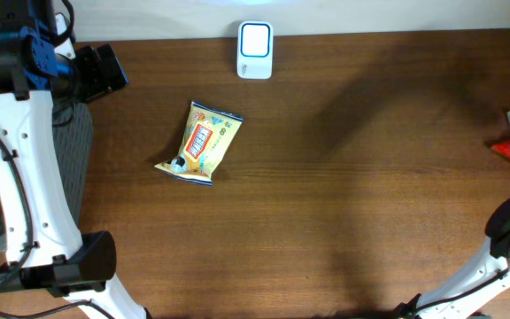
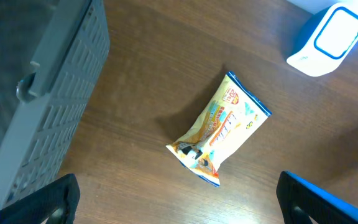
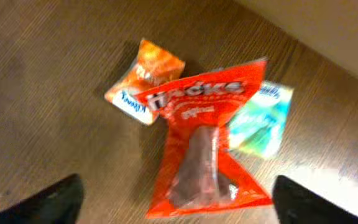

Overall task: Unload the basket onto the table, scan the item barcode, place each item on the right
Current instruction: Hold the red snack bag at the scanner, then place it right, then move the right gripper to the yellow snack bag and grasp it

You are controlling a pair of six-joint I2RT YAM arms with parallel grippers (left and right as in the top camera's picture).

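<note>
A dark wood-grain table (image 1: 343, 195) borders a pale strip (image 1: 370, 13) along its far edge.

— What lies on the brown wooden table (image 1: 343, 195)?
— A white-and-blue scanner (image 1: 255, 50) at the far edge. A yellow snack packet (image 1: 200, 142) lies flat near the scanner, on its front left.
— Anything else?
— Far to the scanner's right, a red packet (image 3: 201, 143) overlaps an orange packet (image 3: 143, 78) and a teal packet (image 3: 260, 121). A grey basket (image 2: 48, 93) sits well to its left.
</note>
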